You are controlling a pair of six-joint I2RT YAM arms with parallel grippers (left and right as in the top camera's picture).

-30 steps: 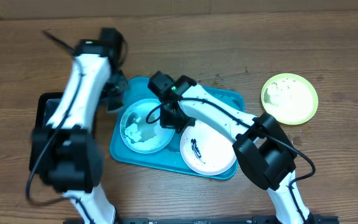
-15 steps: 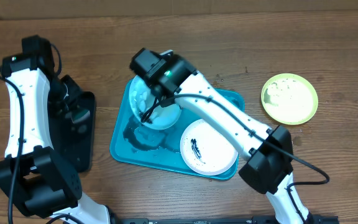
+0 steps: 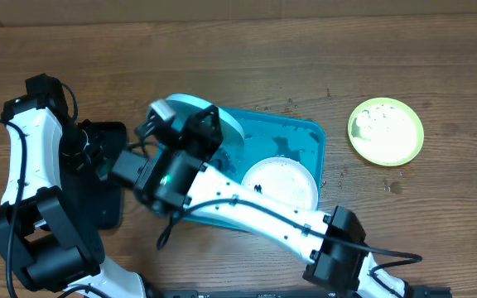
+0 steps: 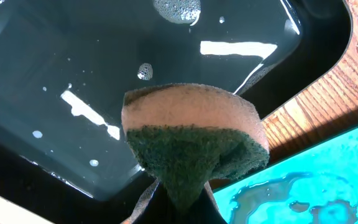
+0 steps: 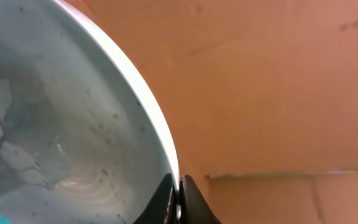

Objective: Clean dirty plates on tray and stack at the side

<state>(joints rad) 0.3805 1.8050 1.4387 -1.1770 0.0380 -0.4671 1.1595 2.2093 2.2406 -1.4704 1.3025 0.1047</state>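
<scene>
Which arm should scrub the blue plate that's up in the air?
The left one. The left gripper pinches the sponge above the black tray, close to the blue plate. The right gripper is busy clamping that plate's rim, so it can probably only hold it steady.

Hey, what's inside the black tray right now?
The black tray holds water with a few bubbles. The left claw holds a sponge over it, hiding the tray floor behind.

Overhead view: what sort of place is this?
Probably a lab test bench, not a kitchen: two robot arms at a wooden table, a turquoise tray with plates, a black tray of water.
</scene>
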